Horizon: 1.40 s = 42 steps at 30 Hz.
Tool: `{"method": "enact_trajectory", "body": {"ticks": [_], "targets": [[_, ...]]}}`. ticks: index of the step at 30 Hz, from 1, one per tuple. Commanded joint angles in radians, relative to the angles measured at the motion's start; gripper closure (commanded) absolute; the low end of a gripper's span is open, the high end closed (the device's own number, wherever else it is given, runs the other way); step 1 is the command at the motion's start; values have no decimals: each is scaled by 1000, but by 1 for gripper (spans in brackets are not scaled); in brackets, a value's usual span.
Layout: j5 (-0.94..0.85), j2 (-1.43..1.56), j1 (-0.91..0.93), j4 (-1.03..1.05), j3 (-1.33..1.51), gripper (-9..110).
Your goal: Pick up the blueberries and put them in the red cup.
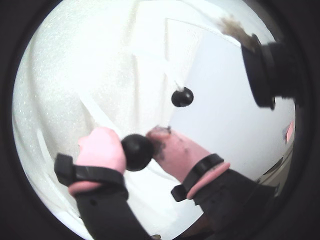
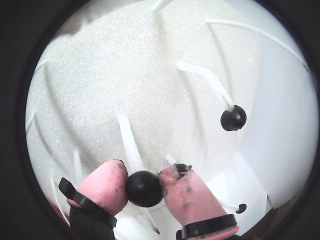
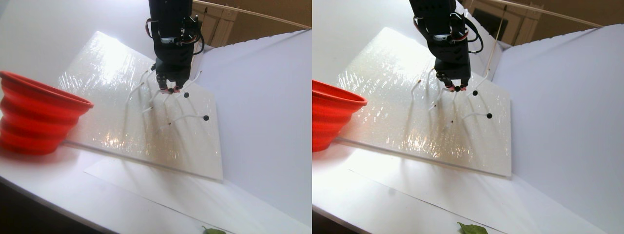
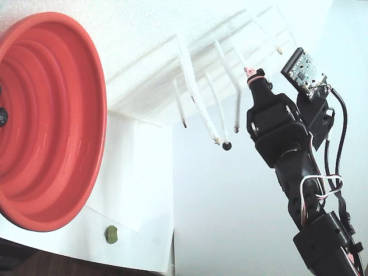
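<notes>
White sparkly foam board leans on white table w/ thin white stems sticking out of it. White paper sheet lies at board's 6 o'clock. Small green lump at ~7 o'clock in fixed view, on paper edge.

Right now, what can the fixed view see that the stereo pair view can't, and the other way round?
Only the fixed view looks inside the red cup, showing its stepped rings and dark blueberries already in it at the left edge. Only the stereo pair view shows the gripper shut on a blueberry and a second stem berry farther out. Both show the cup, the white stems, a berry on a stem tip and a small green lump.
</notes>
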Motion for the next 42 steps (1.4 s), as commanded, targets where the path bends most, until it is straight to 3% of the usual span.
{"method": "enact_trajectory", "body": {"ticks": [1,42], "targets": [[-9,106,49,-20,-25,90],[2,410,-32,-12,310,90]]}}
